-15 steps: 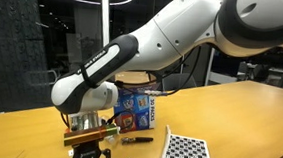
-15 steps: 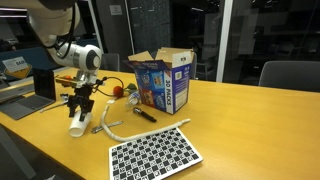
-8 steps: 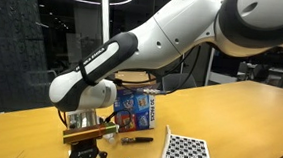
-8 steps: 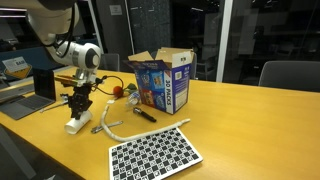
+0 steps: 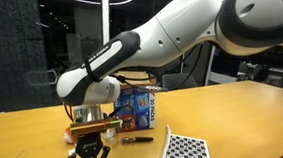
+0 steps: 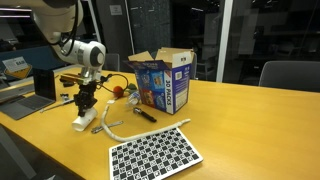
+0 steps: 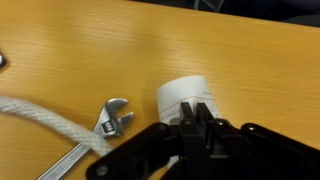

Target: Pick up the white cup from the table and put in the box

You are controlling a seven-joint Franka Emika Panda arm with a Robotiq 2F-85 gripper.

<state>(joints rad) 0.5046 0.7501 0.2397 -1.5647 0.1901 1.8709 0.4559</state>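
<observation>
The black gripper [image 7: 197, 114] pinches the rim of the small white plastic cup [image 7: 180, 96]. A silver metal wrench [image 7: 110, 120] and a white rope [image 7: 48, 119] lie beside the cup on the yellow wooden table [image 7: 255, 70].

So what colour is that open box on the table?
The box is blue with colourful printed pictures and plain brown flaps, clearest in an exterior view.

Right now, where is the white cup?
In an exterior view the white cup is at the picture's left, under the gripper, beside the white rope on the table; the box stands further right.
</observation>
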